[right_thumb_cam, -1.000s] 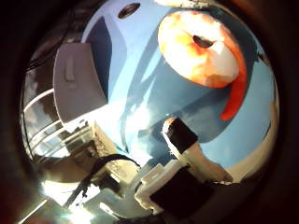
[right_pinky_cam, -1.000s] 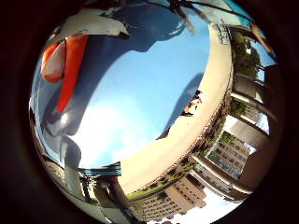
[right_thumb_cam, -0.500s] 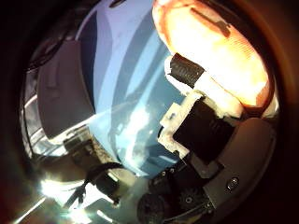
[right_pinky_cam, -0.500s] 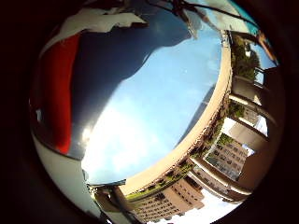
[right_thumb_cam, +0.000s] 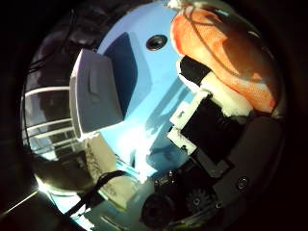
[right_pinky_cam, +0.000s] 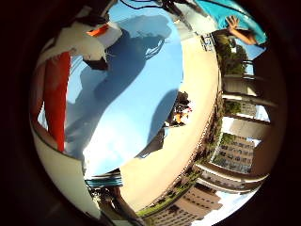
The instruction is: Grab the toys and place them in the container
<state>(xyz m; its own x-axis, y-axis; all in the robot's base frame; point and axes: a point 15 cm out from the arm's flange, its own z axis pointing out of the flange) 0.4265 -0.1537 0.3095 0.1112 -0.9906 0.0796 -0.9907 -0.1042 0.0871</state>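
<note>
In the right thumb side palm view an orange and white soft toy (right_thumb_cam: 229,50) lies close against my palm. My hand (right_thumb_cam: 214,114) has its black and white fingers (right_thumb_cam: 198,75) curled onto it. A grey-white square container (right_thumb_cam: 96,89) stands on the blue mat (right_thumb_cam: 144,111) below, away from the toy. In the right little finger side palm view an orange strip of the toy (right_pinky_cam: 56,89) shows beside a white finger (right_pinky_cam: 87,38), above the mat. A small dark and orange toy (right_pinky_cam: 179,111) lies at the mat's edge.
A small dark round thing (right_thumb_cam: 156,41) sits on the mat beyond the container. A beige surface (right_pinky_cam: 202,89) borders the mat. Railings and buildings show past it.
The fingers have curled tighter round the orange toy. The views have drawn back from the mat, so the container and the small toy at the mat's edge show again.
</note>
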